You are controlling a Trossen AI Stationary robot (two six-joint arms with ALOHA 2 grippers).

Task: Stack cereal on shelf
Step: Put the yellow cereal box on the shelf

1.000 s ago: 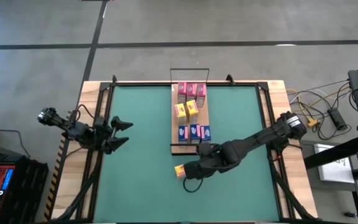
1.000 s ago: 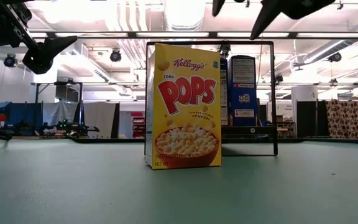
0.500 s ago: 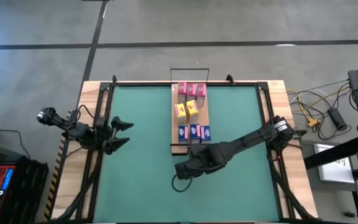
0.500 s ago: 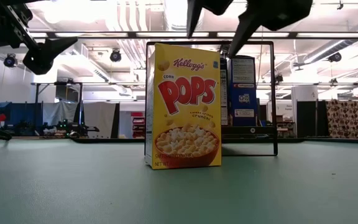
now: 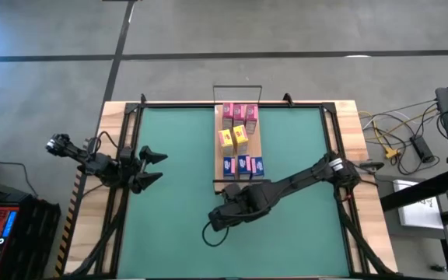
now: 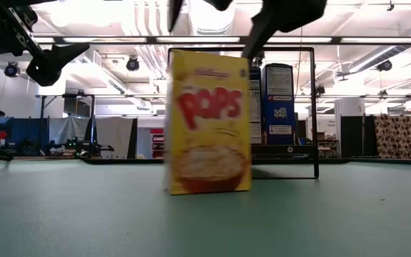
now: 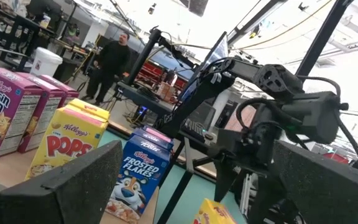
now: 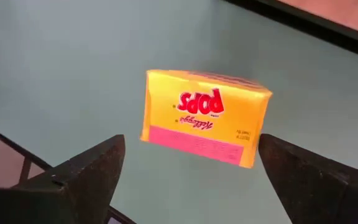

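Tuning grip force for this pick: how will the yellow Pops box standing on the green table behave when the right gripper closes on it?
The yellow Pops box stands tall and narrow, so a nudge probably tips it. Thin cardboard: likely light, and may dent under a hard squeeze. The right gripper is open on both sides of it, so its flat faces should give a fair hold.

The right gripper (image 8: 188, 171) hangs open straight above the lone yellow Pops box (image 8: 205, 117), nothing between its fingers and the box. At the box's 12 o'clock in the high view, the shelf (image 5: 238, 183) with its cereal boxes (image 5: 239, 136) blocks passage. Bare green table (image 5: 177, 171) lies open toward 9 and 6 o'clock.
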